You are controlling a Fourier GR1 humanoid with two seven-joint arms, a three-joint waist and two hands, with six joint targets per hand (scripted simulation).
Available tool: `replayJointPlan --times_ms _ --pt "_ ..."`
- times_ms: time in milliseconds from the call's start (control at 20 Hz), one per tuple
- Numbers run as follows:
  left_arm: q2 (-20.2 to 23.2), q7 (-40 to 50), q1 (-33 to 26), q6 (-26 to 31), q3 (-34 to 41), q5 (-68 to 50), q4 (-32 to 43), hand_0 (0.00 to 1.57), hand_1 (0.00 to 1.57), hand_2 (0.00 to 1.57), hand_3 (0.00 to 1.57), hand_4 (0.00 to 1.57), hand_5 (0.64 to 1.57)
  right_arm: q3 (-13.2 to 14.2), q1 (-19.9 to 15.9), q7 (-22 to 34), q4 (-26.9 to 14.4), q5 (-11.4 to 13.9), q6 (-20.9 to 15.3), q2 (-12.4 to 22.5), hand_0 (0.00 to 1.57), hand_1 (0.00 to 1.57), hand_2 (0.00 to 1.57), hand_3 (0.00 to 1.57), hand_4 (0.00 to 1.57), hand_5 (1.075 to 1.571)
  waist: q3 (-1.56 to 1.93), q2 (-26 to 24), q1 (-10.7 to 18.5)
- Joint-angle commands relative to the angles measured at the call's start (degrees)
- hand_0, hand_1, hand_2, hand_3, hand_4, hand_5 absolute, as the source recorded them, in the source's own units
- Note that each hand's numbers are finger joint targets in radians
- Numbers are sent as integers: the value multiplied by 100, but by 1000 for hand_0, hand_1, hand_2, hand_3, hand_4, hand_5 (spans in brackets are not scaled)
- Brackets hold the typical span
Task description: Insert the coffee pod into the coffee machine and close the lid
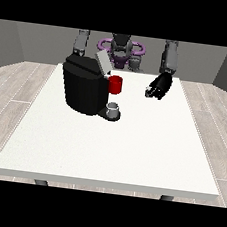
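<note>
Hovering well right of the coffee machine (83, 89), the hand at the view's right (159, 87) has curled fingers — can't tell if they hold anything — and no pod plainly shows, so closing the raised lid (102, 62) risks an empty machine.

Light is even and fairly bright, coming from above with no single strong source to pick out. The white counter (131, 148) reads as a flat, pale surface with almost no shading across it and no glare. Shadows are faint: only a soft darkening sits under the black coffee machine (83, 89) at its base. The machine's dark body swallows detail, with weak grey highlights along its top edge. The robot hand (159, 87) at the view's right is a near-solid black shape. Straight edges of the counter stay straight out to the corners.
</note>
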State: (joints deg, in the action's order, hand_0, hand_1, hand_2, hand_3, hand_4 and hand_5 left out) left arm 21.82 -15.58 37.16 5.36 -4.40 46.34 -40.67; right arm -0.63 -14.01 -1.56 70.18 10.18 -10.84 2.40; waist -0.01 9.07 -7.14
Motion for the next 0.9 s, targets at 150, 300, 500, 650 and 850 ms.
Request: replayJointPlan --times_ms 150,300,500,650,850 --pt "-395 421 449 917 46 -205 -243 1413 1413 1400 1314 515 1571 81 -70 172 -506 120 -91 29 0 0 0 0 0 1571 3 -564 190" --pt "-230 508 784 1142 177 -195 -288 1371 1371 1379 1325 504 1571 139 -35 -434 -689 69 -7 83 0 0 0 0 0 1571 3 -335 69" --pt "-180 499 935 1107 334 -184 -177 1402 1402 1390 1329 542 1571 23 -11 -334 -373 -55 283 57 0 0 0 0 0 1571 1 -292 -261" --pt "-122 368 932 1292 352 -174 -242 1402 1402 1390 1329 542 1571 -106 -59 150 -164 113 154 -7 0 0 0 0 0 1571 0 -541 -164" --pt "-197 705 1689 1823 311 -230 -506 1331 1331 1351 1323 592 1571 19 -181 -181 -458 55 -29 -173 0 0 0 0 0 1571 5 -538 -125"
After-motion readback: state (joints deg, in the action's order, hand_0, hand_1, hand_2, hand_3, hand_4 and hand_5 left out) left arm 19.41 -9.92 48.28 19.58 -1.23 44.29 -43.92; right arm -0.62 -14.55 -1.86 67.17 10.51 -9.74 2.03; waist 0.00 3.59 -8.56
